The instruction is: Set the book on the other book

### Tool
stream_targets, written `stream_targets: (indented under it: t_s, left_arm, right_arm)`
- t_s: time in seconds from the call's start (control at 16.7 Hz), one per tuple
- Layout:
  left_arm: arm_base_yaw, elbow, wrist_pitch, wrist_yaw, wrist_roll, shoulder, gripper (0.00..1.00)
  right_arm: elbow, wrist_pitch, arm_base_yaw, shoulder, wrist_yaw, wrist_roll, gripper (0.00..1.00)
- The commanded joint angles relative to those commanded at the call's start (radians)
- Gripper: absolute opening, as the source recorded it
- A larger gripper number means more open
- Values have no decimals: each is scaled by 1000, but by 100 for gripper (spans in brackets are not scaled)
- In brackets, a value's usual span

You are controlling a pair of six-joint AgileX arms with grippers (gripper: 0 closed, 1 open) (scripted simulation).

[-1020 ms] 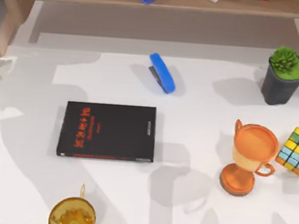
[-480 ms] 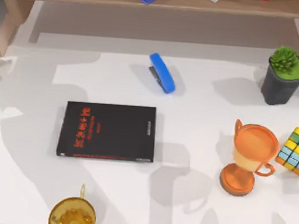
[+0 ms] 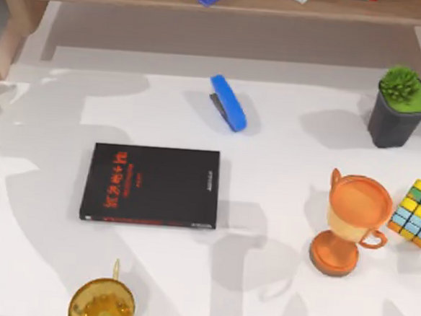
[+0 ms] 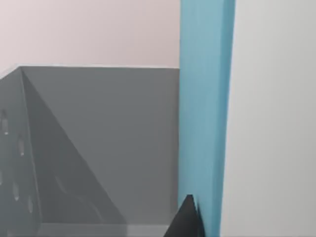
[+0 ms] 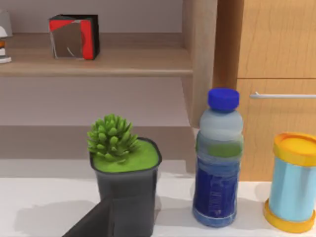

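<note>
The other book (image 3: 151, 186), black with red lettering, lies flat on the white table left of centre. In the left wrist view the book (image 4: 205, 113) stands very close to the camera, its light blue cover beside a broad white face. My left gripper (image 4: 200, 223) is shut on it, one black fingertip (image 4: 186, 218) pressed against the blue cover. Behind it is a grey box-like surface. My right arm's wrist view faces the table's back right corner, where a dark part of the right gripper (image 5: 98, 222) shows in front of the plant pot.
A blue stapler (image 3: 229, 103) lies behind the black book. An orange trophy (image 3: 349, 224), a colour cube (image 3: 418, 212) and a potted plant (image 3: 400, 106) stand at the right. A golden cup (image 3: 101, 304) sits at the front left. A bottle (image 5: 217, 158) and a yellow-lidded can (image 5: 294, 182) stand beside the plant.
The shadows across the table's left side have shifted and spread toward the back. The black book and the other objects have not moved.
</note>
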Motion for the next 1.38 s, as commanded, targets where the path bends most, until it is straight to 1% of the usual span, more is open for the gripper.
stream_targets:
  t_s: [0.3,0.42,0.54,0.72,0.96,1.14,1.38]
  left_arm:
    - [-5,0,2,-8,11,-4,0]
    - [-11,-18,9,-43,58,-46,0]
    - [-29,-42,25,-105,140,-121,0]
    - [-85,-81,61,-233,311,-262,0]
    - [-206,-158,110,-443,571,-473,0]
    - [-337,-248,131,-607,757,-618,0]
    - [-564,-416,122,-802,955,-736,0]
  right_arm:
    - [0,0,0,0,0,0,100]
    - [0,0,0,0,0,0,100]
    - [0,0,0,0,0,0,100]
    - [0,0,0,0,0,0,100]
    - [0,0,0,0,0,0,100]
    - [0,0,0,0,0,0,100]
    - [0,0,0,0,0,0,100]
